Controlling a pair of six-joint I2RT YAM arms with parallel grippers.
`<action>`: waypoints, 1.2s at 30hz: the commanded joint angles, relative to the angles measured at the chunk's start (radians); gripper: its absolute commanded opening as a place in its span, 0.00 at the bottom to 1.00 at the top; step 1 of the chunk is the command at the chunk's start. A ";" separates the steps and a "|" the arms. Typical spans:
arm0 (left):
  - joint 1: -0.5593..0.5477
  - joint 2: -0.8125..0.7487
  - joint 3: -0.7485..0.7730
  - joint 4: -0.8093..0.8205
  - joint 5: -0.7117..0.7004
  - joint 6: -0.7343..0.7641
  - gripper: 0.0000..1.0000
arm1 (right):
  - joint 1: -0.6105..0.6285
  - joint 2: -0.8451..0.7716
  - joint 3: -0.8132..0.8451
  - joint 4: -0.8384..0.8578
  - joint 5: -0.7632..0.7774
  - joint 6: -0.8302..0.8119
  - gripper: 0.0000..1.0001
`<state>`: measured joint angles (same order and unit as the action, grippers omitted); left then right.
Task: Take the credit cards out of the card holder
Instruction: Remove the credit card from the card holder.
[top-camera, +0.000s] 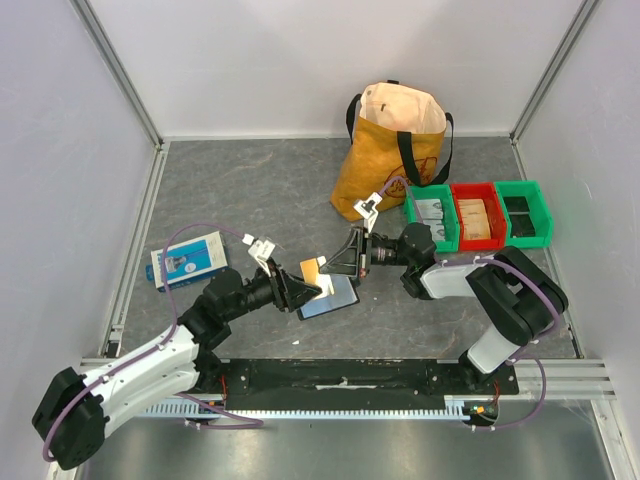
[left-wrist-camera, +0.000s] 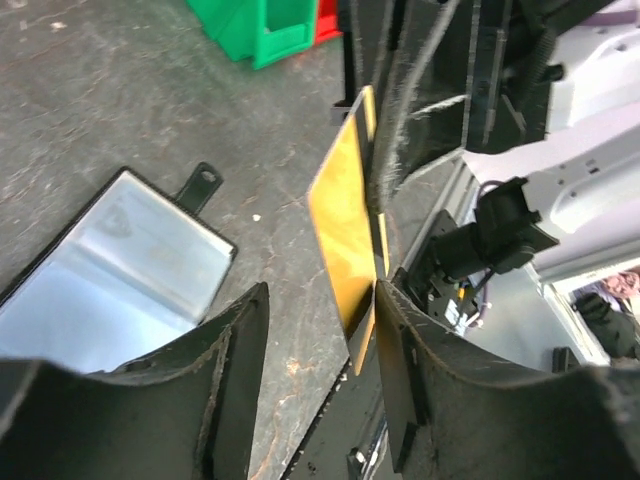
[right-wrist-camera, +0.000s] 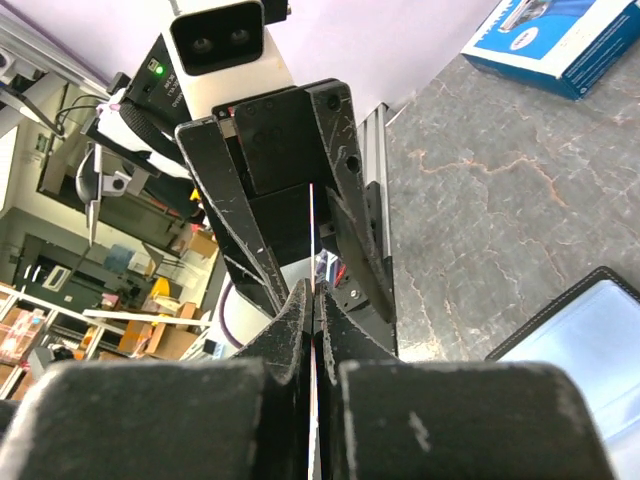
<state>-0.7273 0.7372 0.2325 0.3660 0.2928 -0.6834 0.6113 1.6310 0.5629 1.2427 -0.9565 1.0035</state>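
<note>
Left wrist view shows my left gripper (left-wrist-camera: 318, 330) with its jaws standing well apart and nothing clamped between them. The orange credit card (left-wrist-camera: 345, 235) stands on edge in that gap, closer to the finger on the right of the view; I cannot tell whether it touches that finger. The card's far end runs into the dark fingers of my right gripper (right-wrist-camera: 313, 300). From that wrist's own camera, those fingers are pressed together on the card's thin edge, so my right side has hold of the card and carries it clear of the grey table (top-camera: 260, 190).

The black card holder (left-wrist-camera: 203, 183) lies open and flat on the table to the left of the card, its small tab pointing away from me. A pale blue-grey sleeve (left-wrist-camera: 110, 265) sits inside it.

From the top camera, the holder lies just below the spot where my two grippers meet, near the front middle of the table. A blue-and-white box (top-camera: 187, 258) rests well apart on the left. A tan tote bag (top-camera: 395, 150) stands at the back, with a row of green and red bins (top-camera: 476, 187) just beside it on the right.
</note>
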 joint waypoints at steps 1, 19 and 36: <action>0.005 -0.004 -0.002 0.131 0.133 0.073 0.50 | 0.002 -0.025 -0.009 0.218 -0.037 0.073 0.00; -0.070 -0.038 0.286 -0.300 -0.177 0.428 0.02 | -0.054 -0.215 -0.009 -0.050 0.059 0.006 0.48; -0.409 0.266 0.525 -0.317 -0.955 1.212 0.02 | -0.038 -0.628 0.226 -1.157 0.660 -0.103 0.86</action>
<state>-1.0935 0.9638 0.7170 -0.0910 -0.4622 0.2543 0.5552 0.9867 0.7494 0.2195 -0.4026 0.8131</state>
